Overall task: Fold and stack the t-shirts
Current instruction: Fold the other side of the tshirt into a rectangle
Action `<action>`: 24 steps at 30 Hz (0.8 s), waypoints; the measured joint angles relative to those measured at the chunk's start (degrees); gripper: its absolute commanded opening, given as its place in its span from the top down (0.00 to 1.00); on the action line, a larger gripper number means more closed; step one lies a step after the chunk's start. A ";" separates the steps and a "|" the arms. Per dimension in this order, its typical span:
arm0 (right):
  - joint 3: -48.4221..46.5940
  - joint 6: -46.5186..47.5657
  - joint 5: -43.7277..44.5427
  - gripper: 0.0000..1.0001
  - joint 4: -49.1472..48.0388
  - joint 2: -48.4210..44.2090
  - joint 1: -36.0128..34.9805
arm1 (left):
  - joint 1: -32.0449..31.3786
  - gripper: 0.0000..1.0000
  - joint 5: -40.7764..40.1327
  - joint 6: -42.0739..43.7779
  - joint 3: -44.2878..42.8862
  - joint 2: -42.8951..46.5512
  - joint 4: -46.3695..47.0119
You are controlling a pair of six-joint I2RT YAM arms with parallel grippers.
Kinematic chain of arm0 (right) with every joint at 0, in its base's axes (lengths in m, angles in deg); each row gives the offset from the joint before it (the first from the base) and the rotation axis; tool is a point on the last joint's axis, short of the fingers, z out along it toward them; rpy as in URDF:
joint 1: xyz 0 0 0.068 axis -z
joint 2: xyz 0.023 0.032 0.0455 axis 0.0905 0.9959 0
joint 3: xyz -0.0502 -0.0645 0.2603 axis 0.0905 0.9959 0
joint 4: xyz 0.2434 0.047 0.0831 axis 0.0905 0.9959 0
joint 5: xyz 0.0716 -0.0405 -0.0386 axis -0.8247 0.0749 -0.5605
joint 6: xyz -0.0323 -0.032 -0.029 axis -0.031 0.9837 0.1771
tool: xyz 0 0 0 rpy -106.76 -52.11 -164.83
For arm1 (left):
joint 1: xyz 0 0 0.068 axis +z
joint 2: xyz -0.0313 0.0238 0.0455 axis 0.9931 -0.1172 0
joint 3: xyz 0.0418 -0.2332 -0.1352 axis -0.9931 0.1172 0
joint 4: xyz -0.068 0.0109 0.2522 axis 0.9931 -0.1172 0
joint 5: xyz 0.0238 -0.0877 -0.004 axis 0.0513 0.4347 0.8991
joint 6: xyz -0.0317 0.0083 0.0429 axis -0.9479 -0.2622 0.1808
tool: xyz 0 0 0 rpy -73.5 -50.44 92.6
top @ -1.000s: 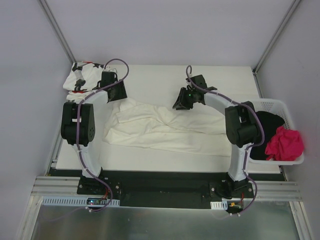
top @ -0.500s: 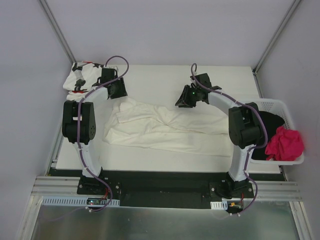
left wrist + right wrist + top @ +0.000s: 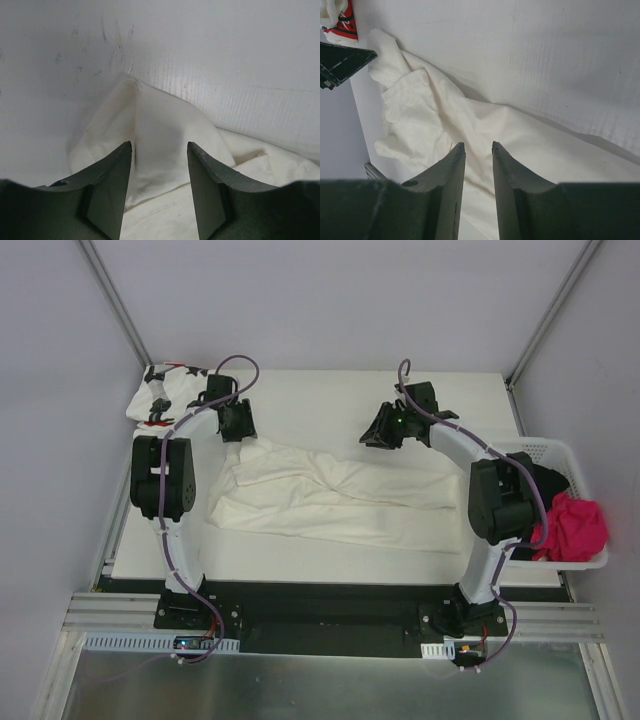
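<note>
The plain cream-white t-shirt [image 3: 330, 495] lies rumpled and spread across the middle of the table. My left gripper [image 3: 238, 426] hovers at its far left corner. In the left wrist view that gripper [image 3: 159, 150] is open, and a raised peak of the cream shirt [image 3: 160, 120] shows through the gap, untouched. My right gripper [image 3: 378, 436] hangs just beyond the shirt's far edge. The right wrist view shows this gripper [image 3: 478, 147] open by a narrow gap, with the cream cloth [image 3: 435, 115] below it. The star-print t-shirt [image 3: 165, 395] sits bunched at the far left corner.
A white perforated basket [image 3: 560, 452] at the table's right edge holds a black cloth [image 3: 545, 490] and a pink cloth [image 3: 572, 528]. Grey walls close in at left, back and right. The star shirt's red marks [image 3: 340, 22] show in the right wrist view's top-left corner.
My right gripper has drawn back and to the right, off the cream shirt's far edge. The left gripper barely moved. The shirt lies much as before.
</note>
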 measured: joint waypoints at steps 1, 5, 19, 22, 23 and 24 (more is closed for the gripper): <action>0.09 -0.04 -0.04 0.69 -0.04 -0.11 0.17 | 0.00 0.54 0.04 -0.04 0.00 -0.11 -0.46; 0.31 -0.28 -0.48 0.69 -0.28 -0.42 0.72 | 0.00 0.71 0.17 -0.55 -0.76 -1.16 -2.25; 2.69 -1.22 -0.92 0.69 -1.51 -2.34 2.62 | 0.00 1.00 0.92 -1.77 -3.80 -3.52 -4.48; 2.71 -1.29 -0.96 0.69 -1.86 -2.73 3.06 | 0.00 1.00 0.46 -1.95 -4.66 -3.54 -5.09; 2.73 -1.29 -0.98 0.69 -1.97 -2.86 3.15 | 0.00 1.00 0.20 -1.97 -5.22 -3.65 -5.42; 2.80 -1.31 -1.03 0.69 -2.10 -2.95 3.26 | 0.00 1.00 -0.04 -2.03 -6.03 -3.89 -5.84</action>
